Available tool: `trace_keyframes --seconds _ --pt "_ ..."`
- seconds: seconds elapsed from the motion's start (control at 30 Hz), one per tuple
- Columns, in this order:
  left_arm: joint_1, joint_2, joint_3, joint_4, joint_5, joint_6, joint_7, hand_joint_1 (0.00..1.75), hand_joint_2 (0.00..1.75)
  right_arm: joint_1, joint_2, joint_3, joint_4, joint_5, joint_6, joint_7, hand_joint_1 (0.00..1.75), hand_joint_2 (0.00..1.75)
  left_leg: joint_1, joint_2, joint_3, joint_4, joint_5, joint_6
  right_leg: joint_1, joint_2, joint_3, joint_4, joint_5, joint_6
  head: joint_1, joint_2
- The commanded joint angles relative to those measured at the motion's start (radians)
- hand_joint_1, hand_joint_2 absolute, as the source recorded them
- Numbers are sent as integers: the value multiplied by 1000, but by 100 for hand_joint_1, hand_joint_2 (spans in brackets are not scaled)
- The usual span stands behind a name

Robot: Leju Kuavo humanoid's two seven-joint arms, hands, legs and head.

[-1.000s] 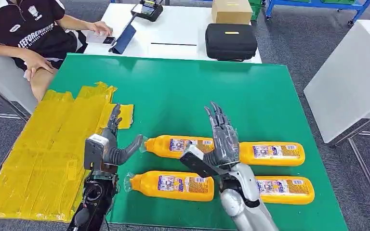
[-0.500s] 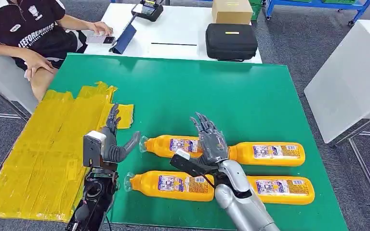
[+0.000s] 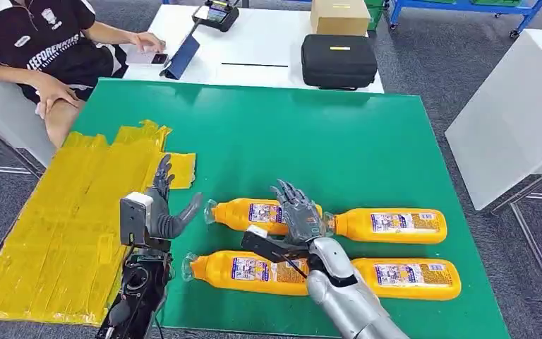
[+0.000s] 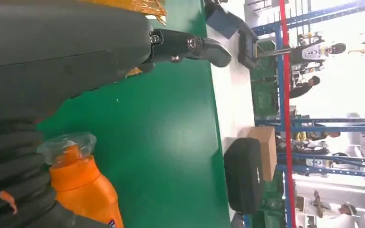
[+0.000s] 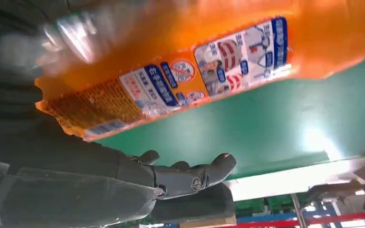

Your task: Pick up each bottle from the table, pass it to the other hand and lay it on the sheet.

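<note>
Right robot hand (image 3: 298, 212) spread over 1 bottle (image 3: 257, 214) (3 others crowding), left robot hand (image 3: 164, 205) open, empty

Green table (image 3: 367, 134): four orange bottles (image 3: 395, 224) lying flat, yellow sheet (image 3: 70, 219) at left edge.

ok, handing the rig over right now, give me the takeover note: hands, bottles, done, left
Left hand: open, holding nothing, at the sheet's edge.
Right hand: open, fingers spread above the rear-left bottle; no grip.
Four orange bottles lie on the green table: rear-left, rear-right, front-left, front-right.
Done: nothing on the sheet.
Left: pick, pass and lay all four.
</note>
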Motion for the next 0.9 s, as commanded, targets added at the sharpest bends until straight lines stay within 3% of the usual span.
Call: trace_keyframes --seconds 0.03,0.33,0.7,0.77,0.83,0.9 --pt "-16 22 6 38 3 4 8 0 175 -55 10 8 119 22 4 37 0 175 0 2 4 -1 -2 -2 1 1 3 -1 -1 -2 0 0" --pt "5 22 -11 49 11 10 4 0 175 -64 0 -33 199 37 -23 84 0 175 0 1 4 -1 -2 -2 0 0 4 -1 -1 -1 0 0" --pt "-1 20 20 52 60 22 -31 0 175 -81 -11 -63 274 68 22 140 0 175 1 1 8 -1 -3 -3 1 -1 8 -1 -3 -3 0 0" --pt "-1 19 24 55 82 20 -40 0 175 -84 -12 -63 287 78 22 139 21 175 0 1 9 -1 -3 -3 1 -1 8 -1 -3 -3 0 0" --pt "-1 19 25 57 90 20 -44 0 175 -83 -13 -60 289 82 27 136 87 175 1 1 9 -1 -3 -3 1 -1 8 -1 -3 -3 0 0" --pt "-1 19 27 58 101 19 -48 0 175 -83 -15 -59 289 86 34 137 136 175 1 1 8 -1 -2 -3 1 -2 7 -1 -2 -3 0 0"
